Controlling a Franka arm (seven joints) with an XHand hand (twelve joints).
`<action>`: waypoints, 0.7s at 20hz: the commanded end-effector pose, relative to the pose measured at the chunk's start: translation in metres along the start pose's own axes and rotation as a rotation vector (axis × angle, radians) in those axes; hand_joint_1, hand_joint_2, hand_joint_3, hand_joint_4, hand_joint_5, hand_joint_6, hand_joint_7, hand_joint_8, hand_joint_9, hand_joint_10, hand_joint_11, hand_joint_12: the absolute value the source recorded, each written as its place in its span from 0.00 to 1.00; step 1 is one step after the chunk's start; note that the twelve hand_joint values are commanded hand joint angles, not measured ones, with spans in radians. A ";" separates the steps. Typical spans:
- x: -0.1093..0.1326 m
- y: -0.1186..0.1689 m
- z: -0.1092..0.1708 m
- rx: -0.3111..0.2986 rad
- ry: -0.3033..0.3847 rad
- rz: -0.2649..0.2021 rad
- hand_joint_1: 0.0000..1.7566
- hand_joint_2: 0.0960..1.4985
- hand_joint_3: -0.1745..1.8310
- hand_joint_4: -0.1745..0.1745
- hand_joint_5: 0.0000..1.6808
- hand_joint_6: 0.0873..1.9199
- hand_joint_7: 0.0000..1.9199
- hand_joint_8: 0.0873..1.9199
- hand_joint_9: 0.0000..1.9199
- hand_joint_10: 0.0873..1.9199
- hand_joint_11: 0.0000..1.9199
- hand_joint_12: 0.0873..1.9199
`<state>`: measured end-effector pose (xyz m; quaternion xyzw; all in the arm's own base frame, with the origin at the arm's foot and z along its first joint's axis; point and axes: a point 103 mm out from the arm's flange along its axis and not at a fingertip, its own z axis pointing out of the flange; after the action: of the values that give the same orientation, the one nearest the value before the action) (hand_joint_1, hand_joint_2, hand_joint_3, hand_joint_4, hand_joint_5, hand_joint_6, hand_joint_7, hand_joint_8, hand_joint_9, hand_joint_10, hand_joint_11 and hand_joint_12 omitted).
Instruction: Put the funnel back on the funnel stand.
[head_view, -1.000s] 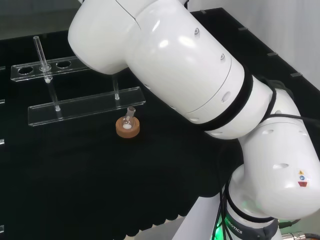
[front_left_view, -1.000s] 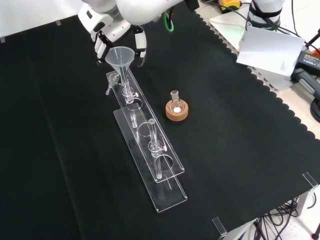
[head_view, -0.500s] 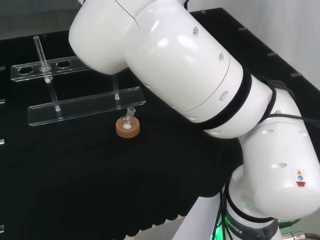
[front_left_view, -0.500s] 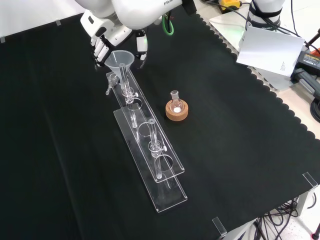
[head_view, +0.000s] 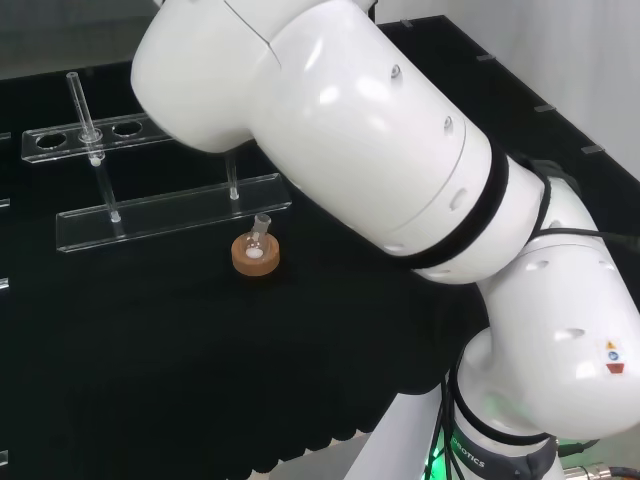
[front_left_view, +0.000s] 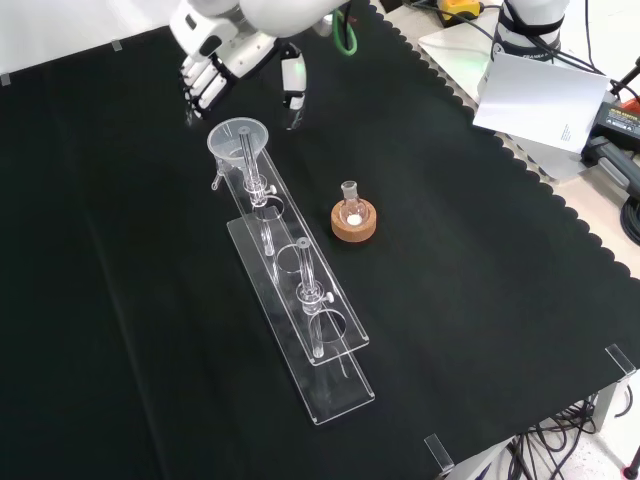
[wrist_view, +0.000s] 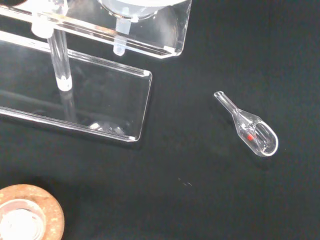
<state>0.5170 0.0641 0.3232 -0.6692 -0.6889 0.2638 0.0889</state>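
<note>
A clear plastic funnel (front_left_view: 238, 140) sits upright in the far end hole of the clear funnel stand (front_left_view: 340, 385) in the front view, its stem going down through the upper plate. The hand (front_left_view: 232, 50) hovers just beyond and above it, open, with fingers (front_left_view: 200, 88) and thumb spread to either side and touching nothing. In the wrist view the funnel's stem (wrist_view: 121, 37) pokes through the stand's upper plate (wrist_view: 165, 42). In the head view the stand (head_view: 170, 212) lies at the left, past the arm's white links.
A small round flask on a cork ring (front_left_view: 353, 220) stands right of the stand in the front view. A little glass scoop (wrist_view: 252, 132) lies on the cloth beside the stand's far end. Papers and cables lie off the cloth's right edge.
The hand has let go of the funnel and moved away toward the view's top. The funnel has dropped lower into the stand's hole.
</note>
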 end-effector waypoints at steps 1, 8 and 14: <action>0.006 -0.055 -0.006 -0.157 0.046 0.001 0.30 0.42 0.22 0.37 0.13 0.00 0.01 0.32 0.07 0.42 0.07 0.80; 0.008 -0.100 -0.003 -0.189 0.072 0.044 0.33 0.46 0.20 0.36 0.19 0.00 0.06 0.34 0.17 0.36 0.12 0.77; -0.001 -0.126 0.009 -0.230 0.109 0.086 0.35 0.48 0.21 0.35 0.21 0.00 0.09 0.34 0.20 0.34 0.15 0.75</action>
<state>0.4362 0.0847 0.3725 -0.6881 -0.6993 0.1887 0.0427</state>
